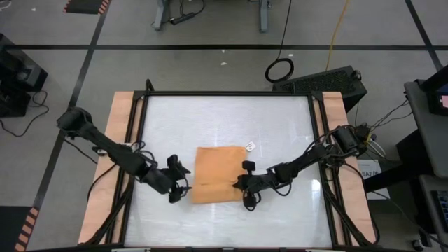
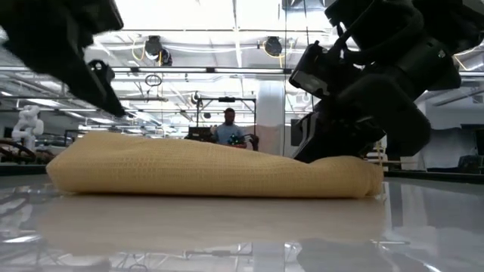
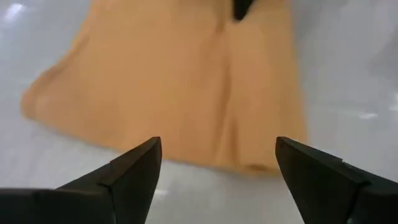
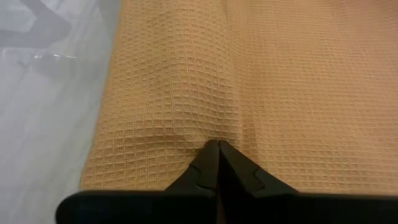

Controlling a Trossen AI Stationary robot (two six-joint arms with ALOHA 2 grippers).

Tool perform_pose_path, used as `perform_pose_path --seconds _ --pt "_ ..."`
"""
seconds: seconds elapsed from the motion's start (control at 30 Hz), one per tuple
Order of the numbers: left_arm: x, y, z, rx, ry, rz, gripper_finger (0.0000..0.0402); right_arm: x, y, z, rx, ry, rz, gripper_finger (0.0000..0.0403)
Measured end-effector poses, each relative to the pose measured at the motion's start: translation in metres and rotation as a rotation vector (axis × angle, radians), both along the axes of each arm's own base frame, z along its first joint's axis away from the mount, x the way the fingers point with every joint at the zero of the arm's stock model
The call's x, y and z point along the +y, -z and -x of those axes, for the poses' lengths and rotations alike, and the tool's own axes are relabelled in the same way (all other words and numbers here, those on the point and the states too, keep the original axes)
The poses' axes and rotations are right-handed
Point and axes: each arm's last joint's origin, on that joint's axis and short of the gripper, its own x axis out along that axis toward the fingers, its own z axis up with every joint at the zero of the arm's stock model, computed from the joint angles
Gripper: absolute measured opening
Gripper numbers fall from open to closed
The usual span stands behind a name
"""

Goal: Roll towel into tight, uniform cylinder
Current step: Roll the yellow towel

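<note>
The orange-tan towel (image 1: 217, 175) lies on the white table top (image 1: 280, 119), with a low rolled fold along its near edge (image 4: 168, 93) and a small white tag (image 1: 250, 147) at its far right corner. My right gripper (image 4: 217, 149) is shut, with its tips on the towel at the right side. My left gripper (image 3: 217, 146) stands open just off the towel's left edge (image 3: 161, 149), a little above the table, with nothing between its fingers. In the low view the towel (image 2: 212, 170) is a long low mound under the right gripper (image 2: 340, 151). My right gripper presses its shut fingertips (image 4: 208, 155) into the groove (image 4: 227, 124) between the rolled near part and the flat part, at the towel's right side. The fingers slant down from the table's right. I cannot tell whether cloth is caught between the tips. The towel rests on the table.
Black frame rails (image 1: 315, 140) and wooden side strips (image 1: 115, 140) border the table top. Bare glossy surface lies far of the towel and near of it. A person sits far behind the table in the low view (image 2: 229, 125).
</note>
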Motion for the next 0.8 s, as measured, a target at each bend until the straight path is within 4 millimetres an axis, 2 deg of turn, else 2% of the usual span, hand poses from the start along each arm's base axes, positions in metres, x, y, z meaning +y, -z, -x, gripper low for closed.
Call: perform_pose_path --seconds 0.2,0.3,0.47,0.57,0.8 --pt "-0.004 0.037 -0.013 0.112 -0.008 -0.127 0.0272 0.001 -0.006 0.001 -0.014 -0.013 0.006 0.0000" --pt "-0.003 0.049 -0.022 0.108 -0.026 -0.165 0.0244 0.001 -0.006 0.001 -0.016 -0.014 0.004 0.0000" --pt "0.002 0.052 -0.030 0.075 -0.063 -0.191 0.0209 0.000 -0.010 0.001 -0.020 -0.008 -0.005 0.0000" --pt "0.003 0.049 -0.029 0.070 -0.066 -0.188 0.0193 0.000 -0.018 0.004 -0.020 -0.006 -0.010 0.0000" --pt "0.008 0.052 -0.030 0.090 -0.104 -0.183 0.0164 0.001 -0.056 0.019 -0.040 -0.004 -0.034 0.0000"
